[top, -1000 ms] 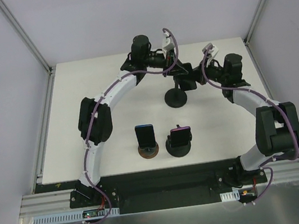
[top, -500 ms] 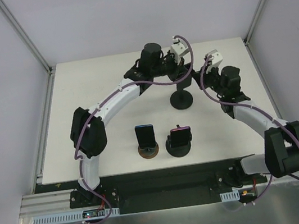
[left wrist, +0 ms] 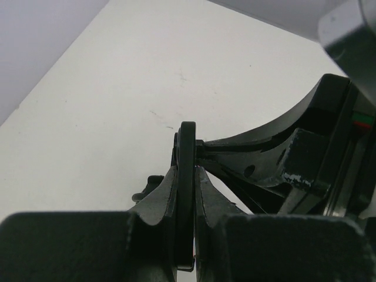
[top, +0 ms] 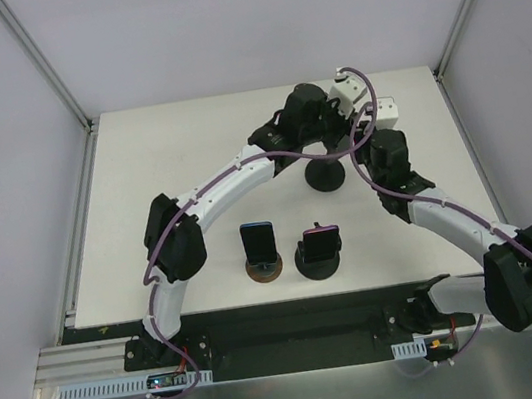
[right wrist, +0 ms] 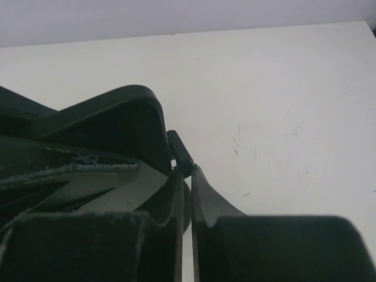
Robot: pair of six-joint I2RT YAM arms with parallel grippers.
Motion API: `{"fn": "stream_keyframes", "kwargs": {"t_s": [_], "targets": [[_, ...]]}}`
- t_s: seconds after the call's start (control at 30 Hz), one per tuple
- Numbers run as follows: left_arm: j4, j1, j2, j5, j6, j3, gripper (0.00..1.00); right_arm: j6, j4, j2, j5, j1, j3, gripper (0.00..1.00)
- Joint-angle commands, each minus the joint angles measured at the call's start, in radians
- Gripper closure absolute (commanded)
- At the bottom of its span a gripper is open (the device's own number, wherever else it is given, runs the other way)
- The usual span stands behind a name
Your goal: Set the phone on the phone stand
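My left gripper [left wrist: 187, 176] is shut on a thin black slab [left wrist: 187, 138] seen edge-on, apparently the phone. It hangs over the black round-based phone stand [top: 326, 178] at the back of the table. In the top view the left gripper [top: 327, 135] and right gripper [top: 355, 141] meet above that stand and hide the phone. My right gripper [right wrist: 187, 173] is shut, its tips against a small black piece [right wrist: 179, 150]; I cannot tell what that piece belongs to. The right fingers [left wrist: 264, 155] reach the slab from the side.
Nearer the arms stand two other stands, each with a phone on it: a brown-based one with a blue-edged phone [top: 261, 249] and a black one with a pink-edged phone [top: 319, 249]. White walls and metal posts ring the table [top: 169, 164].
Both wrists have shifted to the right over the far stand, and its base has slid slightly right. The right arm's elbow has dropped lower. Both grippers stay shut.
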Motion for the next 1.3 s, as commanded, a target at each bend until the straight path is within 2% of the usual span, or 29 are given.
{"fn": "stream_keyframes", "kwargs": {"t_s": [0.0, 0.03, 0.07, 0.1, 0.13, 0.17, 0.23, 0.37, 0.5, 0.6, 0.7, 1.03, 1.27], "targets": [[0.185, 0.098, 0.042, -0.368, 0.069, 0.055, 1.0, 0.094, 0.027, -0.14, -0.072, 0.156, 0.033, 1.0], [0.182, 0.098, 0.042, -0.369, 0.06, 0.056, 1.0, 0.111, 0.012, -0.148, -0.053, 0.163, 0.034, 0.98], [0.176, 0.101, 0.042, -0.366, 0.054, 0.056, 1.0, 0.119, -0.002, -0.152, -0.055, 0.167, 0.04, 0.76], [0.171, 0.103, 0.04, -0.359, 0.047, 0.056, 1.0, 0.119, -0.019, -0.171, -0.053, 0.166, 0.048, 0.61], [0.168, 0.106, 0.036, -0.354, 0.038, 0.054, 1.0, 0.119, -0.071, -0.185, -0.038, 0.166, 0.056, 0.51], [0.164, 0.107, 0.033, -0.349, 0.034, 0.052, 1.0, 0.119, -0.097, -0.201, -0.032, 0.166, 0.066, 0.45], [0.148, 0.112, 0.022, -0.34, 0.034, 0.046, 1.0, 0.107, -0.176, -0.258, -0.019, 0.166, 0.096, 0.4], [0.142, 0.129, -0.024, -0.31, 0.026, -0.007, 1.0, 0.047, -0.257, -0.368, 0.044, 0.155, 0.11, 0.24], [0.144, 0.159, -0.091, -0.206, 0.0, -0.092, 1.0, 0.039, -0.275, -0.386, -0.056, 0.032, 0.091, 0.18], [0.142, 0.189, -0.151, -0.13, -0.011, -0.148, 1.0, -0.037, -0.275, -0.332, -0.096, 0.031, 0.102, 0.15], [0.141, 0.224, -0.24, -0.023, -0.009, -0.239, 1.0, -0.05, -0.301, -0.26, -0.198, 0.003, 0.143, 0.16], [0.087, 0.368, -0.72, 0.253, 0.034, -0.619, 1.0, -0.068, -0.295, -0.194, -0.36, -0.066, 0.142, 0.15], [-0.054, 0.393, -1.061, 0.322, 0.124, -0.877, 1.0, -0.073, -0.281, -0.171, -0.387, -0.086, 0.137, 0.15]]}}
